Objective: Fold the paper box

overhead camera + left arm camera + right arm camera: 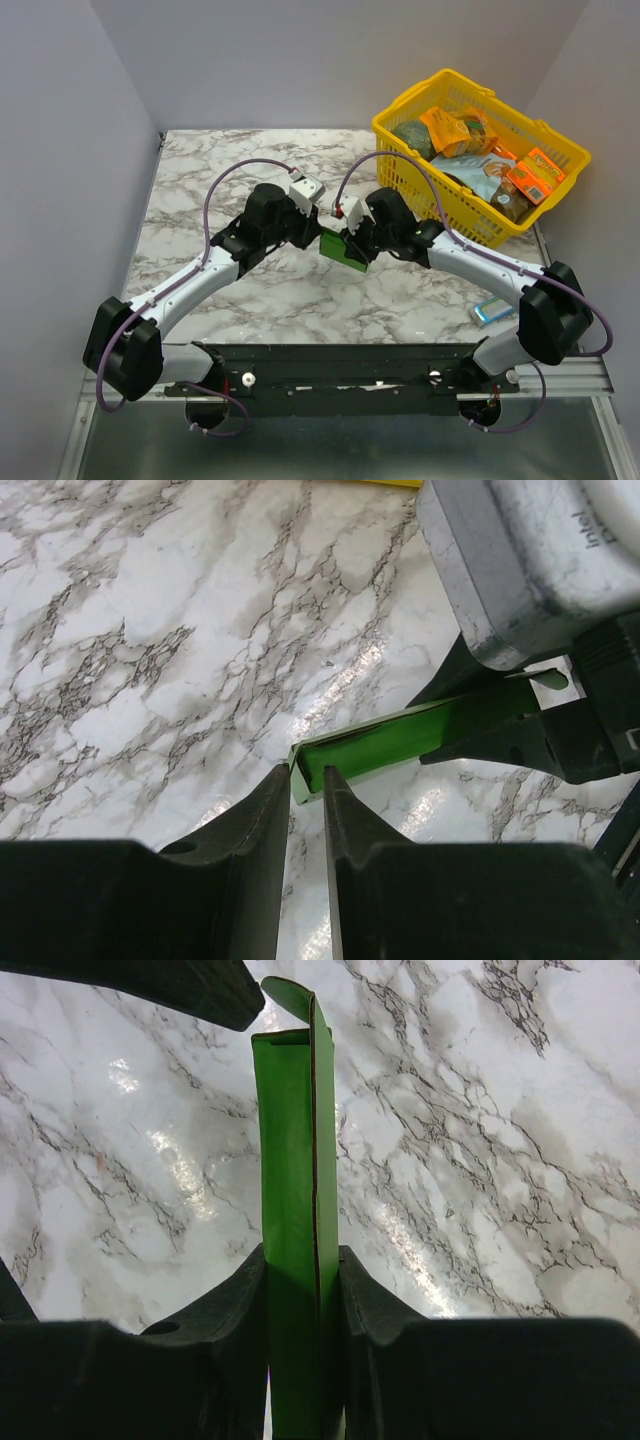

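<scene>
**Position.** The bright green thin-card paper box point(343, 249) was over the middle of the white marble-patterned table point(230, 170). It lay between the two arms and well apart from the yellow plastic basket point(385, 128). It appeared to be held off the surface. In the wrist views it was opened out, forming a long narrow sleeve with a small rounded flap curling off one end.

**Right gripper** point(300, 1260). Clamped on the box, with one finger against each broad face.

**Left gripper** point(305, 778). The jaws were set narrow, with the fingertips flanking the box's other end. It could not be determined whether they pinched the card or only stood beside it.

**Handling.** The card was judged very light and springy along its creases, and likely to crush or kink under hard pressure. Its glossy faces were probably slippery. Grip was best taken on a flat panel close to a crease, with both pads fully on the card. A loose flap or a bare corner would bend away. The sleeve needed one fixed hold while the other claw folded in its flaps.
</scene>
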